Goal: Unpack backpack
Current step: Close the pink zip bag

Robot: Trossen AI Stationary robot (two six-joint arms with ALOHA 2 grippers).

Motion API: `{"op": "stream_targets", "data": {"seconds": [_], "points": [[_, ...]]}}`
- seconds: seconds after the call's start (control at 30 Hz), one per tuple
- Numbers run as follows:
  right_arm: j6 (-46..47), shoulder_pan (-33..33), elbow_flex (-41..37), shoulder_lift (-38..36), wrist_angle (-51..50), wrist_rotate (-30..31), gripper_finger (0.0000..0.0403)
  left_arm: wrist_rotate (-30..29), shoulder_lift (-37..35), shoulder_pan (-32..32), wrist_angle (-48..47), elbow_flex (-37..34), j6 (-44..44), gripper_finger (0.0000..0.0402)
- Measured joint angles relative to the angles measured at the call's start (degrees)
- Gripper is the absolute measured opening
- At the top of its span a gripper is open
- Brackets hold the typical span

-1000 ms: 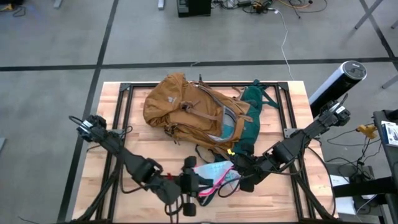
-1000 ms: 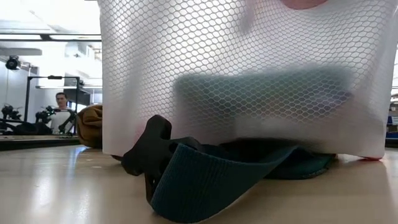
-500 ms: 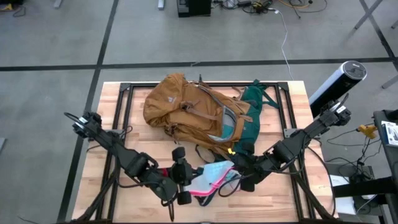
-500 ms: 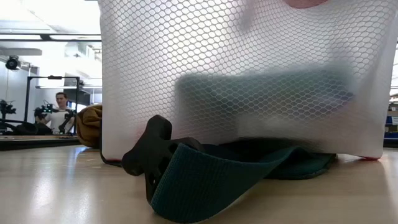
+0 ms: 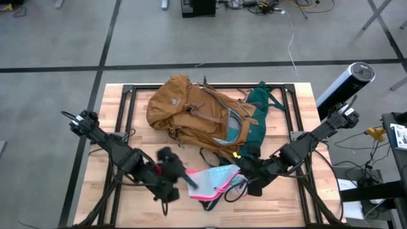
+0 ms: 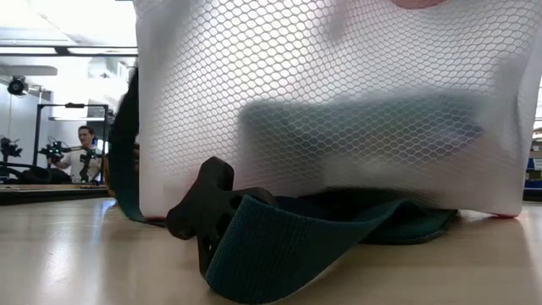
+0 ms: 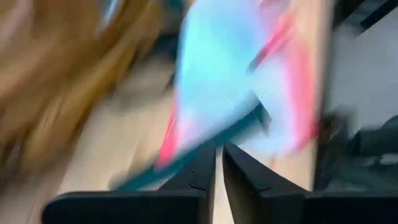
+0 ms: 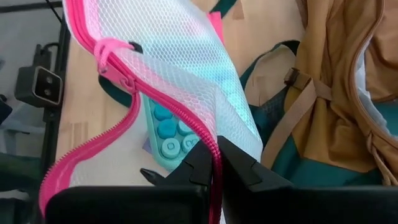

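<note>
The mustard-tan backpack (image 5: 191, 111) lies on its side at the table's middle, its dark green back panel (image 5: 257, 111) toward the right. Near it, a clear mesh pouch (image 5: 213, 180) with a pink zip holds a teal bubble toy (image 8: 165, 134). The pouch fills the low view (image 6: 339, 102). A dark teal strap with a black buckle (image 6: 207, 207) lies on the wood under it. My right gripper (image 5: 245, 183) is shut at the pouch's right end. My left gripper (image 5: 189, 181), fingers nearly together, is at the pouch's left end, where a teal strap (image 6: 123, 152) rises. My left gripper (image 7: 218, 149) appears shut on the dark teal strap (image 7: 242, 127) that crosses its fingertips. The wrist view is blurred, so the hold is not plain. The strap rises from the table beside the pouch. My right gripper (image 8: 214, 155) pinches the pouch's pink zip edge (image 8: 208, 146) between its two fingers, coming steeply down from the table's right. The pouch stands up from the hold, its lower edge (image 6: 161, 212) at the table.
Black frame rails (image 5: 127, 121) run along the table's sides and far edge. A black cylinder (image 5: 343, 86) stands off the right edge. Bare wood (image 5: 108, 203) shows at the near left. A person (image 6: 85, 144) stands in the room behind.
My left gripper has swung from the near edge in front of the pouch toward the table's left and far side. A dark teal strap now rises at the pouch's left in the low view, where none showed before. The pouch has stayed in place.
</note>
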Motion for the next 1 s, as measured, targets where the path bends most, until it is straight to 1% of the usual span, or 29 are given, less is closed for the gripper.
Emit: {"op": "stream_targets", "data": {"seconds": [0.07, 0.1, 0.13, 0.17, 0.23, 0.33, 0.4, 0.47, 0.5, 0.57, 0.7, 0.8, 0.87, 1.0], "points": [[0.07, -0.02, 0.0, 0.0, -0.78, -0.1, 0.0, 4.71, 0.22, -0.33, -7.52, -0.1, -6.18, 0.0043], [0.07, -0.02, 0.0, 0.0, -1.05, -0.11, 0.0, 6.36, 0.3, -0.39, -8.94, -0.15, -8.13, 0.0053], [0.05, -0.02, 0.0, 0.0, -1.23, -0.11, 0.0, 6.99, 0.3, -0.43, -7.99, -0.15, -8.83, 0.0065], [0.01, 0.0, 0.0, 0.0, -1.2, -0.13, 0.0, 6.55, 0.3, -0.52, -5.0, -0.15, -8.57, 0.0077], [-0.03, -0.01, 0.0, 0.0, -1.09, -0.18, 0.0, 2.45, 0.71, -0.78, 4.79, -0.11, -3.43, 0.01], [-0.59, -0.02, 0.0, 0.0, -1.04, -0.07, 0.0, -5.39, 2.76, -1.16, 21.93, -0.09, 10.6, 0.0129], [-0.5, -0.15, 0.0, 0.0, -1.04, -0.07, 0.0, -8.68, 4.71, -1.23, 31.09, -0.04, 17.86, 0.0144], [0.06, -0.53, 0.0, 0.0, -1.12, -0.02, 0.0, -10.12, 7.04, -0.71, 36.72, 0.02, 20.7, 0.0157], [0.15, -0.73, 0.0, 0.0, -1.17, 0.05, 0.0, -10.22, 8.33, -0.25, 37.91, 0.02, 20.89, 0.0163], [0.16, -0.77, 0.0, 0.0, -1.17, 0.11, 0.0, -10.13, 10.9, 0.68, 38.59, 0.01, 20.9, 0.0177], [0.13, -1.12, 0.0, -0.02, -1.35, 0.1, 0.0, -9.0, 14.9, 1.37, 33.63, -0.04, 20.87, 0.0206], [0.12, -1.17, 0.0, -0.07, -1.94, 0.13, 0.0, -3.42, 16.25, 1.51, 32.76, -0.09, 20.51, 0.0229], [0.14, -1.35, 0.02, -0.07, -2.76, 0.1, 0.0, -0.71, 16.27, 1.65, 32.81, 0.27, 19.31, 0.0241], [0.14, -1.48, 0.02, -0.09, -3.02, 0.15, 0.0, 0.46, 16.01, 1.47, 33.03, 2.09, 18.59, 0.0252]]}}
